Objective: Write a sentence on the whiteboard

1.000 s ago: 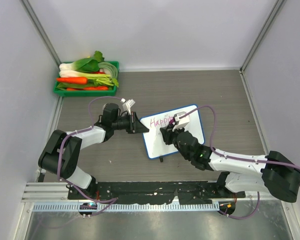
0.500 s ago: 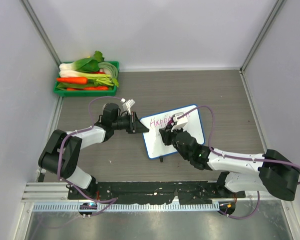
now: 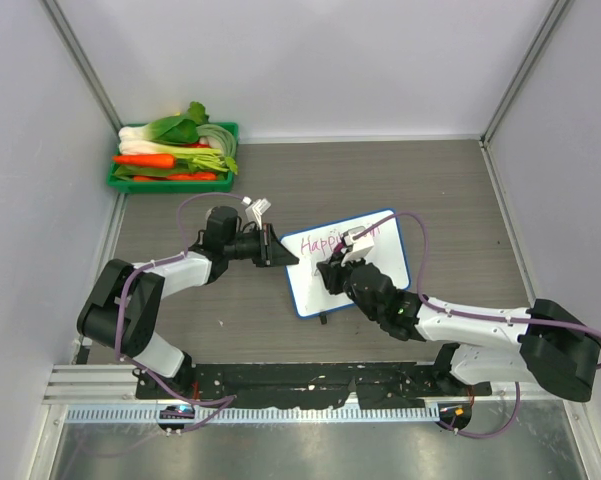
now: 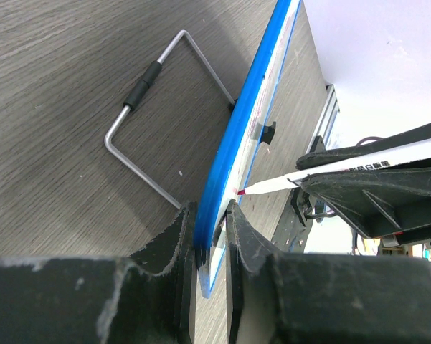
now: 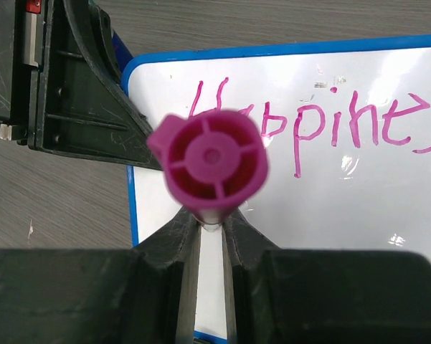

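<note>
- Your left gripper [image 3: 271,246] is pinched narrow on the left edge of the small white rectangular whiteboard with the thin blue rim [image 3: 388,245], near the middle of the grey wood-grain table [image 3: 460,190].
- Your right gripper [image 5: 210,222] is closed round a white marker pen with a magenta end [image 5: 209,159]. Its tip sits right at the board's face; you cannot tell whether it touches.
- The pink handwritten sentence [image 5: 344,125] reads "Happines" along the board's top.
- A bent metal wire stand [image 4: 140,86] lies on the table behind the board.
</note>
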